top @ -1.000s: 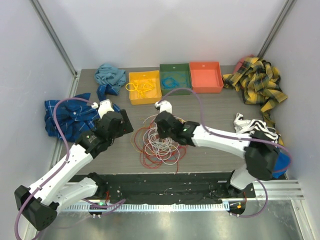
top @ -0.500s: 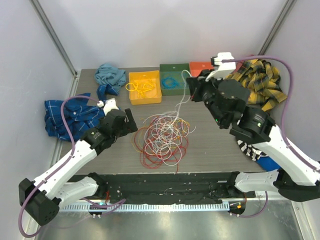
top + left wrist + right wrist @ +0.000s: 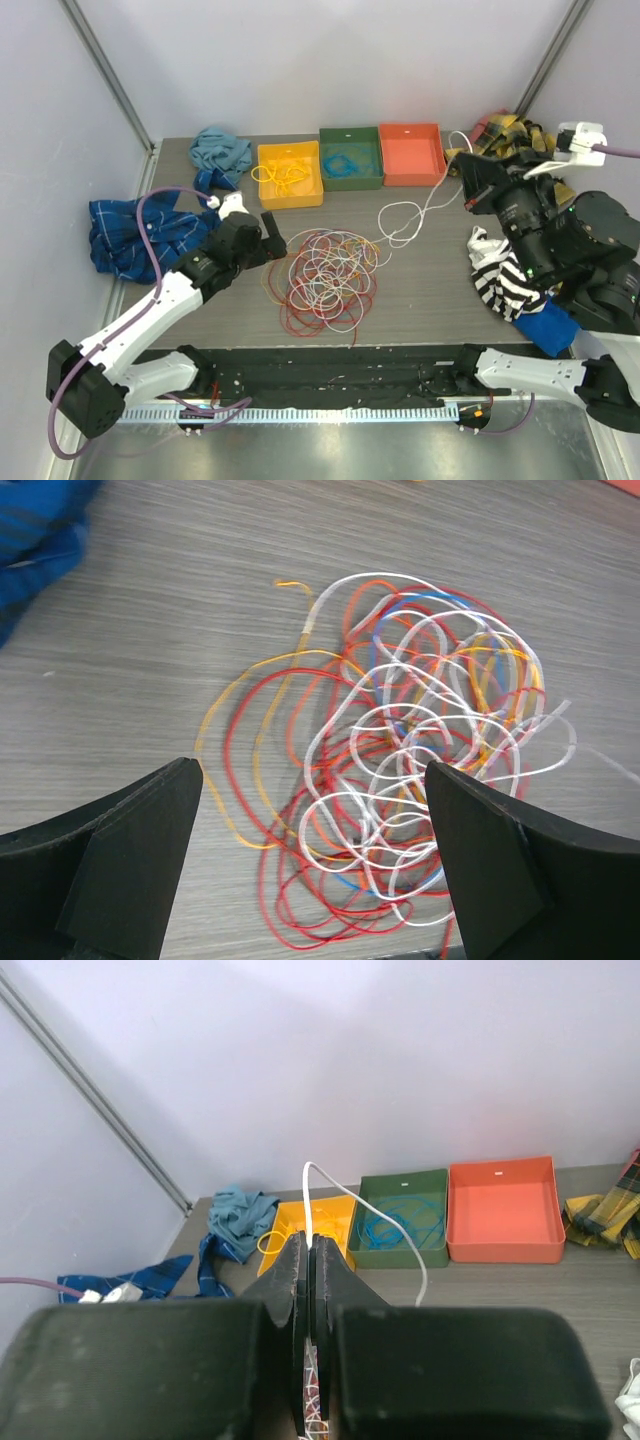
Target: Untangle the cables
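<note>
Cables (image 3: 325, 280): red, orange, yellow, white loops heaped on table (image 3: 440, 300), centre, between arms. Right gripper (image 3: 308, 1248) raised at far right, jaws pinched together on white cable (image 3: 306, 1205); strand trails back down into heap. Left gripper (image 3: 310, 775) fingers wide apart, hovering over heap's left side, holding nothing.

Our worries:
- nothing pins heap, so pull may drag whole pile or cinch knot tighter
- thin strand may slip from pinch
- slack loop may snag orange bin (image 3: 412, 181)
</note>
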